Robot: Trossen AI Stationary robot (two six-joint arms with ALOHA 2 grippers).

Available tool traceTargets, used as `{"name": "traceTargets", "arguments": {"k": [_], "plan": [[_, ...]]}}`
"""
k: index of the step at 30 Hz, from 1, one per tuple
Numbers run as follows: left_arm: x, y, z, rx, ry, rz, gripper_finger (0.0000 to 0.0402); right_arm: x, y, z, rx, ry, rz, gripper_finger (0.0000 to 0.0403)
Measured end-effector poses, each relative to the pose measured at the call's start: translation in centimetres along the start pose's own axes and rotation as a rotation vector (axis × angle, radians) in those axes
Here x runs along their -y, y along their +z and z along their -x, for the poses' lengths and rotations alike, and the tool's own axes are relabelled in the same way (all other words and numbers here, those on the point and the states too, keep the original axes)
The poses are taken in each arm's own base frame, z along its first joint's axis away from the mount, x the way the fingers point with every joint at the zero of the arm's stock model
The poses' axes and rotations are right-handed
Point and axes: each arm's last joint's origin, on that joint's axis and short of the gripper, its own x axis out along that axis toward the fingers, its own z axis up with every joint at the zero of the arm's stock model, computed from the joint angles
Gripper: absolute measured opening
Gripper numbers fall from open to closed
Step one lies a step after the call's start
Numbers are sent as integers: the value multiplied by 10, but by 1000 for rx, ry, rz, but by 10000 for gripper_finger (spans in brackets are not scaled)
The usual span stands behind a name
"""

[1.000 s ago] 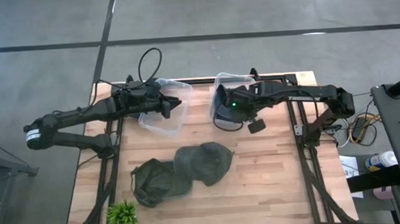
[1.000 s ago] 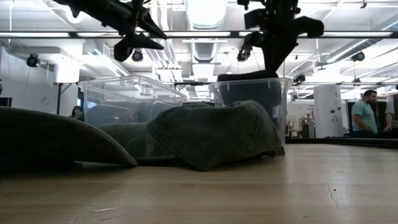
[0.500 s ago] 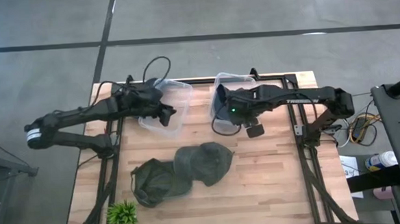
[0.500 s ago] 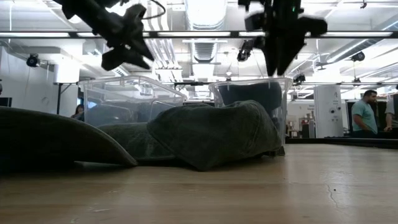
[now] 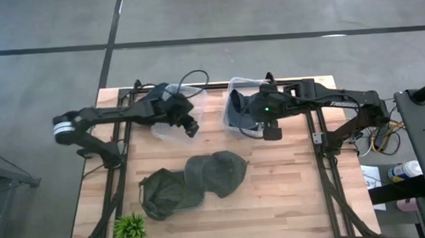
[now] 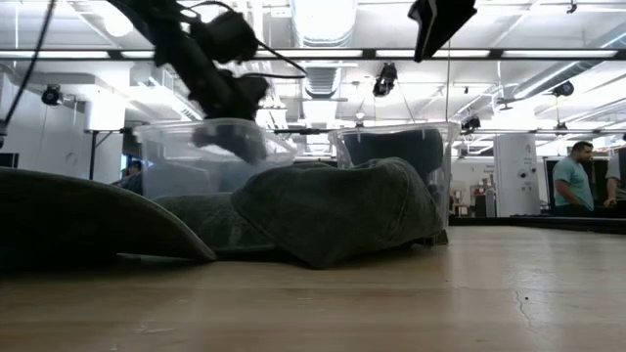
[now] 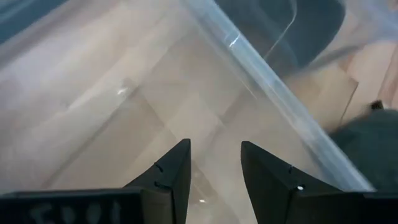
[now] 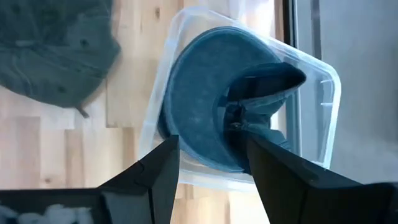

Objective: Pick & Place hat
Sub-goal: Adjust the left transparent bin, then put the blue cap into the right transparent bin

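Overhead and wrist views of a two-arm workstation. The left gripper (image 5: 192, 127) hangs over the near corner of an empty clear bin (image 5: 170, 114) at the far left of the desk (image 5: 289, 195). In its wrist view the left gripper (image 7: 214, 168) has its jaws parted by a narrow gap, released and holding nothing, with the clear bin's (image 7: 124, 93) floor showing between them.

The right gripper (image 5: 270, 128) is poised above a second clear bin (image 5: 237, 88) at the far centre of the desk. In its wrist view the right gripper (image 8: 211, 163) has its jaws partly open, released and empty. Beneath them the second clear bin (image 8: 323, 124) contains a blue hat (image 8: 199, 112), brim flat and crown folded.

Two olive hats lie on the desk nearer the front: one olive hat (image 5: 219, 172) at centre, and another olive hat (image 5: 165, 194) to its left, overlapping it. A small green plant (image 5: 129, 227) stands at the front left corner.
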Motion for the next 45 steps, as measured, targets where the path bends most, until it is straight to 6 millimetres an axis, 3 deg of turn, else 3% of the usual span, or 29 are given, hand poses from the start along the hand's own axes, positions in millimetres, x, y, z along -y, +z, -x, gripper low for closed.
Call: {"name": "traceTargets", "arguments": {"k": [11,17,20,24,29,32,36,40,45], "plan": [[23,74,-38,170,-47,-104,133,-12,0,3,4,23,-107,185],[36,100,-71,143,-150,-116,133,-21,1,4,10,34,-100,185],[40,110,-76,114,-154,-125,133,-24,1,5,13,38,-116,185],[45,125,-56,85,-132,-205,133,-27,1,6,14,40,-117,184],[46,134,2,62,-84,-317,133,-27,1,6,11,27,-101,185],[44,128,42,26,-66,-338,133,-26,1,6,11,18,-84,185],[29,100,80,-137,104,-350,133,-27,1,5,12,21,-67,185],[8,71,88,-244,331,-341,133,-28,0,0,11,19,-53,185],[-22,42,68,-344,524,-316,133,-30,1,-5,17,20,-20,185]]}}
